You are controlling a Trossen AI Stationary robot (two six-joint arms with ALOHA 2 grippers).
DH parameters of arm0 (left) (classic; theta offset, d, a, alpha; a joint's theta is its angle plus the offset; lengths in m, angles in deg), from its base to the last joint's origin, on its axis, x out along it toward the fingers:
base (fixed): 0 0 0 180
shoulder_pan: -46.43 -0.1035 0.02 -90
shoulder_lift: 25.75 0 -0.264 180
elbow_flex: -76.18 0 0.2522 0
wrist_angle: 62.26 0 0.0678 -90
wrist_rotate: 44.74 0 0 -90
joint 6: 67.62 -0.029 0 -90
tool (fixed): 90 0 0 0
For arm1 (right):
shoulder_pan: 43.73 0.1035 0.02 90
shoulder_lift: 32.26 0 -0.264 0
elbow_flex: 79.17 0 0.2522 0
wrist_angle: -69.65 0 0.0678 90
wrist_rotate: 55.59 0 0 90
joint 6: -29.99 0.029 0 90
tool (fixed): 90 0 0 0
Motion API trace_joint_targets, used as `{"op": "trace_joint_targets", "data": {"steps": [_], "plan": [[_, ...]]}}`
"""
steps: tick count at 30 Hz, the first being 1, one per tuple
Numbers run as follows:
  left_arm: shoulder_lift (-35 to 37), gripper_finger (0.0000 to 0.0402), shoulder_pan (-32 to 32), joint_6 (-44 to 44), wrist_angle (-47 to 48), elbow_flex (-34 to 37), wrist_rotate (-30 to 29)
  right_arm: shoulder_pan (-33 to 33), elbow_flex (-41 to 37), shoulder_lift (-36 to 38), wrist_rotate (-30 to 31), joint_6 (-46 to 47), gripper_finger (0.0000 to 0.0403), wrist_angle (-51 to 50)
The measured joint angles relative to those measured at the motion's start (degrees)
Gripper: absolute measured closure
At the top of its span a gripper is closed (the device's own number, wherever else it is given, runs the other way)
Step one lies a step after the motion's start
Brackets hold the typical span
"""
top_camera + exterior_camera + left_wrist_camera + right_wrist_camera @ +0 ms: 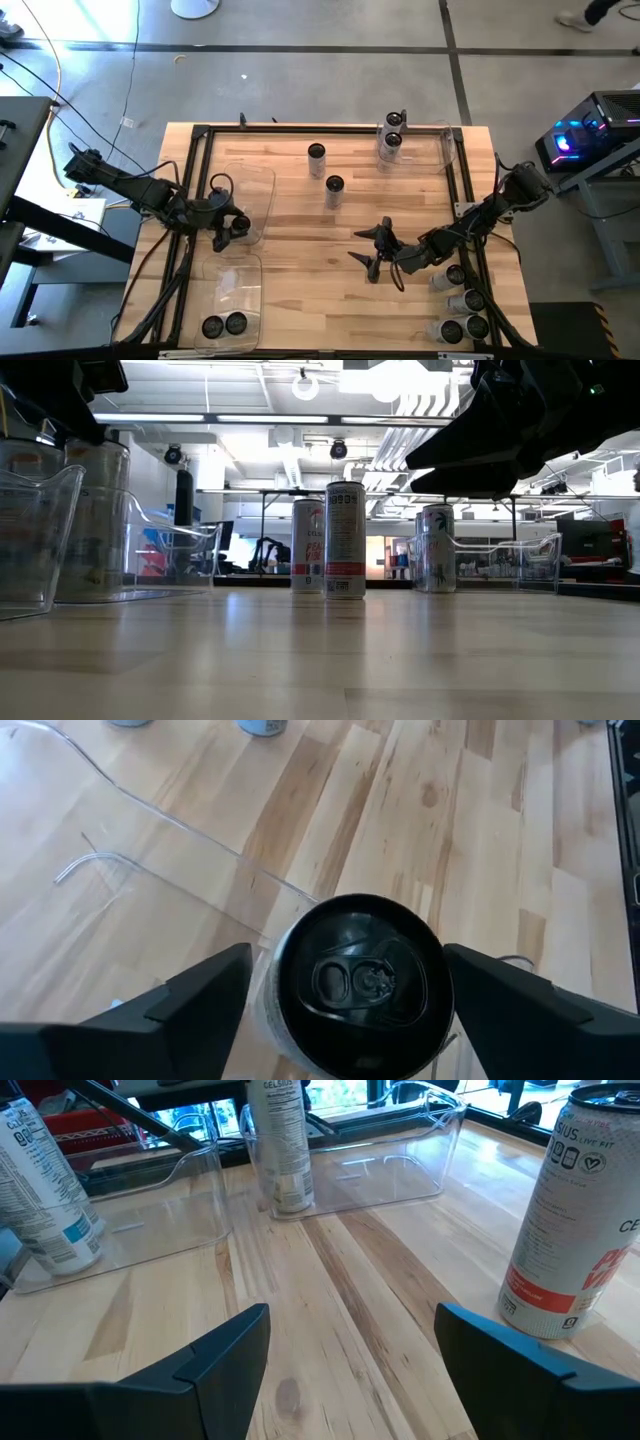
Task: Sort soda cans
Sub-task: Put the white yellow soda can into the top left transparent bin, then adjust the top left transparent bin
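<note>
Soda cans are scattered over the wooden surface [300,200]: two stand upright in the middle [335,190], two in the far right clear bin [391,142], two in the near left bin [224,325], and four lie at the near right edge [462,300]. My left fingers [200,1010] stand wide on either side of a black-topped can [360,982] at the edge of the left middle bin [255,185], apart from it, not gripping. My right fingers [230,1355] hang open and empty over bare wood, near right of centre, beside one can [575,1210].
</note>
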Motion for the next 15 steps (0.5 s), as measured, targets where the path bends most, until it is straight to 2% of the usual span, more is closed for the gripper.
{"op": "trace_joint_targets", "data": {"steps": [6,15], "plan": [[0.0,0.0076,0.0,-3.7,0.7,-0.9,-0.4,0.0,0.0,0.0,0.0,0.0,0.0124,0.0],[0.0,0.0076,0.2,-10.7,3.0,-9.4,-2.0,0.0,0.0,0.0,0.0,0.5,0.0124,0.0]]}}
